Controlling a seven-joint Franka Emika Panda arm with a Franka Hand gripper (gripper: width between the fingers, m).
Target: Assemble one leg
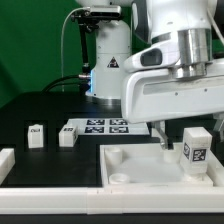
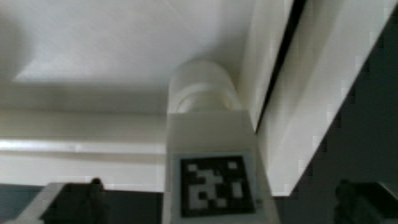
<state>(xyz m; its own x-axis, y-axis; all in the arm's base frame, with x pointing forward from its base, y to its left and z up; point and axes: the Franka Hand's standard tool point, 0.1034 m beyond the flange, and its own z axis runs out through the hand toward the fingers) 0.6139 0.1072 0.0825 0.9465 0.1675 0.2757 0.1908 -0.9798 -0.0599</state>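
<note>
The leg (image 1: 194, 148), a small white block with a black-and-white tag, stands upright on the large white square panel (image 1: 140, 165) near the corner at the exterior view's right. In the wrist view the leg (image 2: 210, 130) runs up the middle with its tag facing the camera, its far end against the panel (image 2: 89, 110). My gripper (image 1: 185, 136) hangs right over it. In the wrist view the gripper (image 2: 222, 205) is open, one dark fingertip (image 2: 79, 203) on each side of the leg, with gaps between the fingertips and the leg.
Two more small tagged legs (image 1: 37, 136) (image 1: 68, 135) lie on the dark table at the exterior view's left. The marker board (image 1: 105, 126) lies behind the panel. A white part (image 1: 5, 162) sits at the far left edge, and the arm's base (image 1: 108, 60) stands at the back.
</note>
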